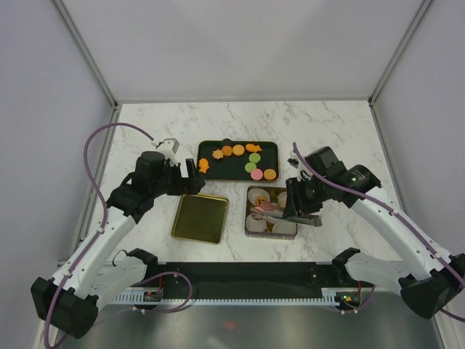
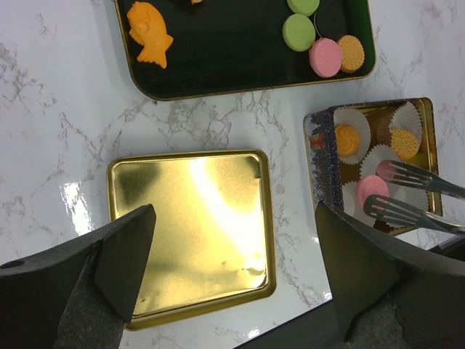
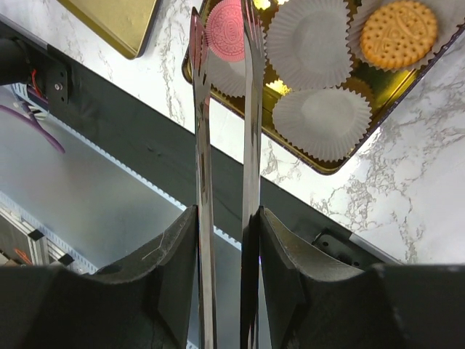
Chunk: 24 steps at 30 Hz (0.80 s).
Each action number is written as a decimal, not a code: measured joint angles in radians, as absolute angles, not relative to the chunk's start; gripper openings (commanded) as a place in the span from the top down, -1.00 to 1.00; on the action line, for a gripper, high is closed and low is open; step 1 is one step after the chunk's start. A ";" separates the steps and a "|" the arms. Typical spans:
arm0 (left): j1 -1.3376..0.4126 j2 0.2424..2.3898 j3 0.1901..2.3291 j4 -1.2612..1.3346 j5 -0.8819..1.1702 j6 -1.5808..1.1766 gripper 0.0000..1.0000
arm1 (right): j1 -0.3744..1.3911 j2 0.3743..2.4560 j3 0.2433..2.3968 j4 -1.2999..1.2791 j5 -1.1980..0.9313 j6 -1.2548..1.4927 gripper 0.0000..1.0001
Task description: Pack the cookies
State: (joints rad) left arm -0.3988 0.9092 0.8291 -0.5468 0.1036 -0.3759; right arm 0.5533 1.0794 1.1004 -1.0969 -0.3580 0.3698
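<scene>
From high above the near edge, we look down on the whole marble table (image 1: 145, 131). Our left wrist view hangs close over the gold lid (image 2: 190, 225), facing straight down. Our right wrist view is closer yet, looking along the tongs (image 3: 251, 145). All three share the gold tin (image 1: 248, 207); both wrist views catch its pink cookie (image 2: 372, 190).

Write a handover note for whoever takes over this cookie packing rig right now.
The left claw is open and empty above the gold lid.
The right claw is shut on the tongs, their tips either side of the pink cookie in a paper cup.
Done: three cookies sit in the tin, that pink one included.
Left: the other cookies wait on the black tray; several cups are empty.
</scene>
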 measured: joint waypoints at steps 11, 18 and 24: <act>-0.399 0.918 0.829 -0.547 0.104 -0.376 -1.00 | 0.553 1.079 1.060 -1.104 -0.385 0.351 0.10; -0.399 0.918 0.829 -0.547 0.104 -0.376 -1.00 | 0.553 1.079 1.053 -1.093 -0.393 0.351 0.08; -0.399 0.918 0.829 -0.547 0.104 -0.376 -1.00 | 0.554 1.079 1.044 -1.084 -0.396 0.352 0.07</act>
